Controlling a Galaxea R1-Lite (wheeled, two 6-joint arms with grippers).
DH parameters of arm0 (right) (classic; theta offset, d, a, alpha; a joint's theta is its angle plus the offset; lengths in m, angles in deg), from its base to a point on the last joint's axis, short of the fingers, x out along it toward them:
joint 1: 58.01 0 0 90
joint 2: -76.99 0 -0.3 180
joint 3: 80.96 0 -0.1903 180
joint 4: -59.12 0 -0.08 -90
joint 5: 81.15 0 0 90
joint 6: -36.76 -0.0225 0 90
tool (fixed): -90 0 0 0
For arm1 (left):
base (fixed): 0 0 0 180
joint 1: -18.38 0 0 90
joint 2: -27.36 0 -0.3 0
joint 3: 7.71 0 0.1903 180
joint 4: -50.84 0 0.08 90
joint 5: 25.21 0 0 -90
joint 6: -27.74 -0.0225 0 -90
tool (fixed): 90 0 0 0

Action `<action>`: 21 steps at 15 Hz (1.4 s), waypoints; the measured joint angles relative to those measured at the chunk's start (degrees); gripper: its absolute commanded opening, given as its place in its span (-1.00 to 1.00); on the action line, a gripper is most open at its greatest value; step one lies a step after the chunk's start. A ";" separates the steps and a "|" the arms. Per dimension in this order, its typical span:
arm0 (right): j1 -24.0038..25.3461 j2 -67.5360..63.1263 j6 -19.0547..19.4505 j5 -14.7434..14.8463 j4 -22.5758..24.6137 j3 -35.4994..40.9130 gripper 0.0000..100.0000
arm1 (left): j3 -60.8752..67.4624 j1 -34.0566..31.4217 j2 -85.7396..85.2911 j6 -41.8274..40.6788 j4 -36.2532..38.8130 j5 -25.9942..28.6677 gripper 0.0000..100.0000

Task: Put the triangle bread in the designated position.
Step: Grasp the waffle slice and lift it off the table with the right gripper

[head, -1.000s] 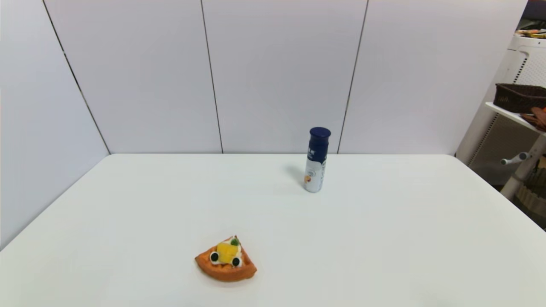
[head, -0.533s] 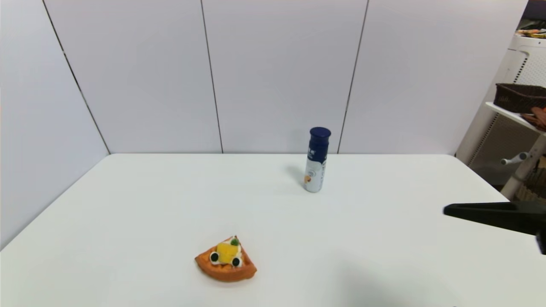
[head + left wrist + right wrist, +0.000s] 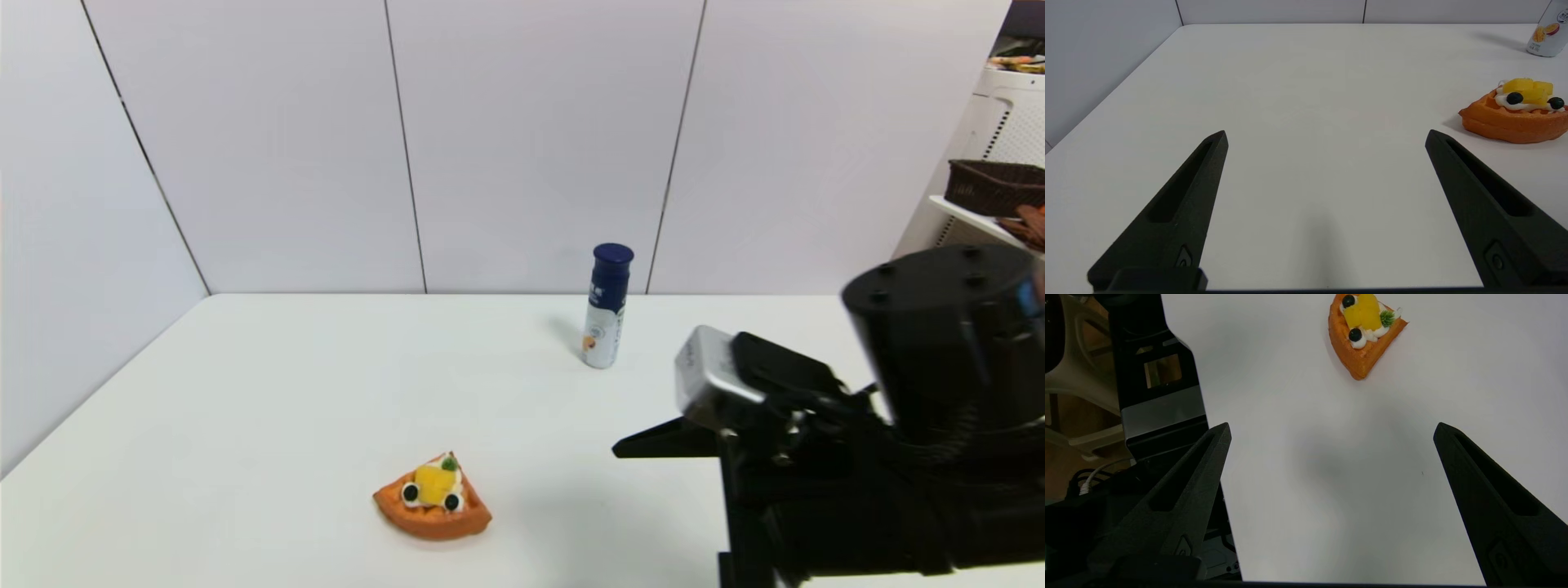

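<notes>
Swinging in from the robot's right, the right arm is now filling the lower right of the head view, where half a second ago only one black finger was poking in and a second ago nothing of it was showing. Nothing else is shifting: bread and bottle are sitting where they were.

Nearest the robot, the right gripper (image 3: 1331, 428) is hanging above the surface (image 3: 245, 392) with its jaws spread wide and nothing between them. Its wrist camera is looking down past the near edge, with the triangle bread (image 3: 1365, 332) lying ahead of the fingers and well apart from them. That wide spread is probably in readiness for straddling the wedge, so this looks like the approach, with the grasp not yet begun.

The left gripper (image 3: 1327, 136) is sitting low over the left part of the surface, jaws also wide and empty, the bread off to one side of it; it appears to be idle.

A little farther out, the triangle bread (image 3: 433, 496) is resting flat, toppings up, in the near middle of the surface, touching nothing. No marked spot for it is showing anywhere.

Farther back, a white bottle (image 3: 606, 306) with a dark blue cap is standing upright near the wall, well apart from the bread.

Farthest right, a dark woven basket (image 3: 994, 186) is sitting on a shelf; its contents are hidden.
</notes>
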 measured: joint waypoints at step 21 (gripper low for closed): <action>3.61 -39.23 4.12 1.76 0.84 -26.38 -1.00 | 0.00 0.00 0.00 -0.02 0.00 0.00 1.00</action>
